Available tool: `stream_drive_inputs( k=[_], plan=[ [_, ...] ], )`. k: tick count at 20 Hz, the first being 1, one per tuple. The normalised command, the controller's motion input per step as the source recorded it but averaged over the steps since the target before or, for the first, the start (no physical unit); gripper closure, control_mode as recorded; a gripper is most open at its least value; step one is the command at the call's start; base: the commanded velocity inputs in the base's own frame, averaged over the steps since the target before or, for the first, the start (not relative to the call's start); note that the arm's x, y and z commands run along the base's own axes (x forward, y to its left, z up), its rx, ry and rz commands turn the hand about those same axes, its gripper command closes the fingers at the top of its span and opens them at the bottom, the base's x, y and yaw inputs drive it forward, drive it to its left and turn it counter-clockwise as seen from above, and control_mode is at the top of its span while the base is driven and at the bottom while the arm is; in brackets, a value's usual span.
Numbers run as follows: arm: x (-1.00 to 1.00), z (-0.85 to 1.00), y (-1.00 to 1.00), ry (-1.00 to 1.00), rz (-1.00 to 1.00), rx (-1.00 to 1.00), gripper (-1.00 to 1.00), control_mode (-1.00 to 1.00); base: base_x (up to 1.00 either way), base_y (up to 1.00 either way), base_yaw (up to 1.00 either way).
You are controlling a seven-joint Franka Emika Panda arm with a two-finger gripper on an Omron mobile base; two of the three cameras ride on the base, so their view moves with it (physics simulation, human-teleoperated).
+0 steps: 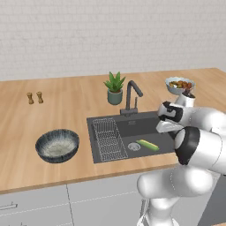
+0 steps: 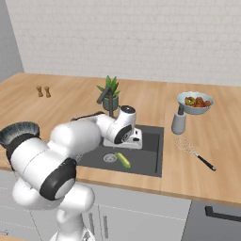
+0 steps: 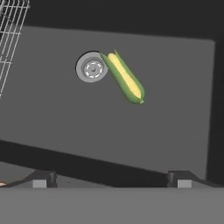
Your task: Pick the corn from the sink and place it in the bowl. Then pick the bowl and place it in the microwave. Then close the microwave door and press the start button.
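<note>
While the corn [image 3: 125,78] is lying flat on the sink [image 1: 145,126] floor with one end just beside the drain [image 3: 92,68], the tool [image 3: 111,178] is hovering above it with fingers wide apart and empty, likely lining up a grab, bowl [image 1: 57,145] waiting on the table [image 1: 66,101] left of the basin.

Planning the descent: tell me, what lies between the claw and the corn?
Bare sink floor separates the open claw from the corn, seen in the hand view.

We are seeing corn [image 1: 148,145] lying in the sink [image 1: 145,124] beside the drain [image 1: 134,146] | bowl [image 1: 57,145] sitting left on the counter [image 1: 66,106]
</note>
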Motion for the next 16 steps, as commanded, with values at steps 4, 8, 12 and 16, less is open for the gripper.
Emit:
stream_drive_inputs(
  k=[4, 8, 12, 16],
  plan=[
    [0.43, -0.33, 0.00, 0.00, 0.00, 0.00, -1.00, -1.00, 0.00, 0.00, 0.00],
    [0.36, -0.38, 0.00, 0.00, 0.04, 0.00, -1.00, -1.00, 0.00, 0.00, 0.00],
    [0.31, -0.43, 0.00, 0.00, 0.09, 0.00, -1.00, -1.00, 0.00, 0.00, 0.00],
    [0.40, -0.35, 0.00, 0.00, 0.10, 0.00, -1.00, -1.00, 0.00, 0.00, 0.00]
  ],
)
